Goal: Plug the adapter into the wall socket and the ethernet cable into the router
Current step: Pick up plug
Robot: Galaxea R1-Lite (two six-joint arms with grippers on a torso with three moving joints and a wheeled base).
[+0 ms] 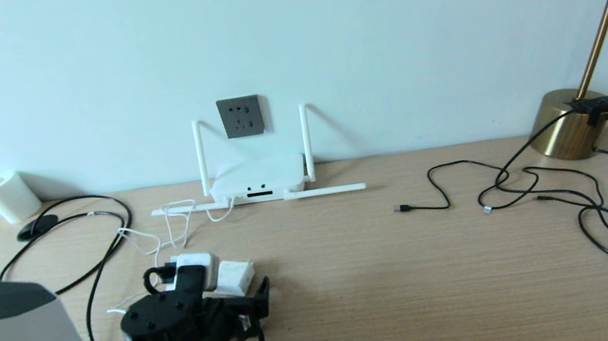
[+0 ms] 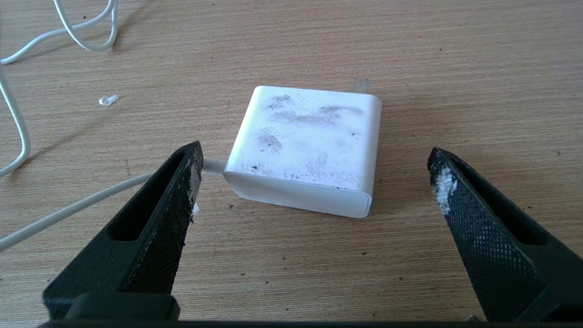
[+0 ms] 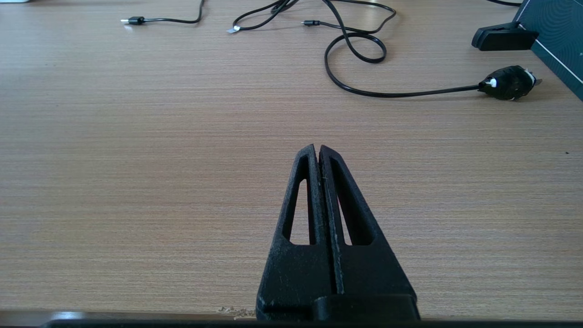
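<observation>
Pale blue wall; wooden desk; brass lamp at right.

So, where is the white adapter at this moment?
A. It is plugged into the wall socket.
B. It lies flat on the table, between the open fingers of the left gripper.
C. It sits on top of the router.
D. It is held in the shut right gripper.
B. The adapter lies flat on the table, and the left gripper stands open around it without touching it.

We see a smudged, glossy white plastic adapter on a matt wood-grain desk, between textured black plastic fingers.
</observation>
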